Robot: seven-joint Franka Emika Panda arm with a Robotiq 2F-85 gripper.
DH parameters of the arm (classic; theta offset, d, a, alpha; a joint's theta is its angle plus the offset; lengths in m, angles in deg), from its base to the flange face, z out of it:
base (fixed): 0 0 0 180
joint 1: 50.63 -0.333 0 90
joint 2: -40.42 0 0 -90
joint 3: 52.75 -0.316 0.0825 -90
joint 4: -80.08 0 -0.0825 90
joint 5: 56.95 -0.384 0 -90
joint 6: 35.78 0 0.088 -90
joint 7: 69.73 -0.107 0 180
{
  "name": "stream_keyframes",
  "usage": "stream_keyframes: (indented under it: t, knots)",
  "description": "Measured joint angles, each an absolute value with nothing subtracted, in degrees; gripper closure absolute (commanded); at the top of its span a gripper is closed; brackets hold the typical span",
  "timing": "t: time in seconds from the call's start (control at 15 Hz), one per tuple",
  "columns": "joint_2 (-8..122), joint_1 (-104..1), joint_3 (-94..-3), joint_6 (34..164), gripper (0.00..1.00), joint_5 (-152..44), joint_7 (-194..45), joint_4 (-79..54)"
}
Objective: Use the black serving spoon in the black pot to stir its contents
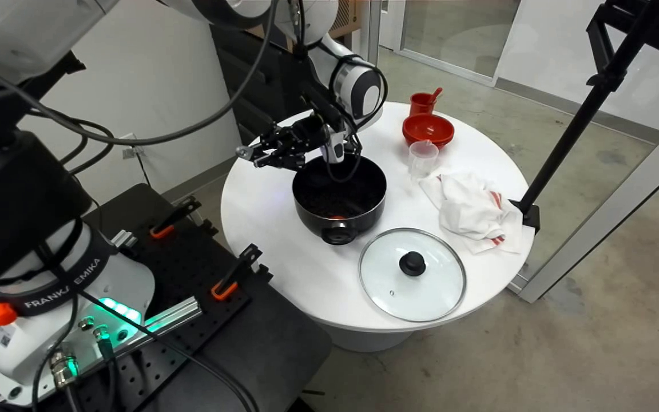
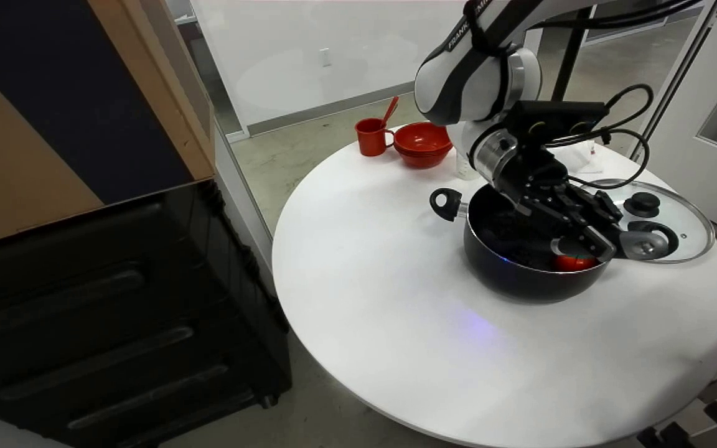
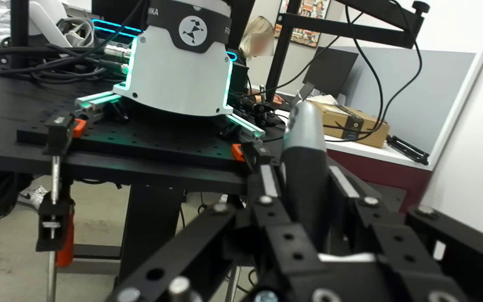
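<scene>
The round black pot (image 1: 306,216) stands on the white table; it also shows in an exterior view (image 2: 520,285). Its contents show as a reddish-orange patch (image 2: 573,263) near the rim, also a small patch in an exterior view (image 1: 337,217). My gripper (image 1: 261,153) is over the pot's edge, tilted nearly sideways; it also shows in an exterior view (image 2: 610,233). In the wrist view the gripper (image 3: 306,180) is shut on the black serving spoon (image 3: 306,163). The spoon's grey handle end (image 2: 643,246) sticks out past the fingers. Its bowl end is hidden.
A glass lid (image 1: 384,286) with a black knob lies close to the pot. Red bowls (image 1: 428,130), a red cup (image 1: 420,105), a clear plastic cup (image 1: 423,160) and a white towel (image 1: 467,214) stand or lie beyond. A black side handle (image 2: 445,204) juts from the pot.
</scene>
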State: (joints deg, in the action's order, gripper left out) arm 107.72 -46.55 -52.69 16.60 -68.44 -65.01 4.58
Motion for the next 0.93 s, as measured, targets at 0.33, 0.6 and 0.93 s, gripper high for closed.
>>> stream_keyframes:
  t: [0.33,0.6,0.93]
  knots:
    - [105.35,-45.9,-53.09,15.08,0.92,-65.87,-61.14,1.99]
    - [104.72,-42.96,-52.69,14.9,0.92,-68.19,-61.29,5.04]
    - [106.0,-39.15,-51.91,14.96,0.92,-74.2,-64.07,11.29]
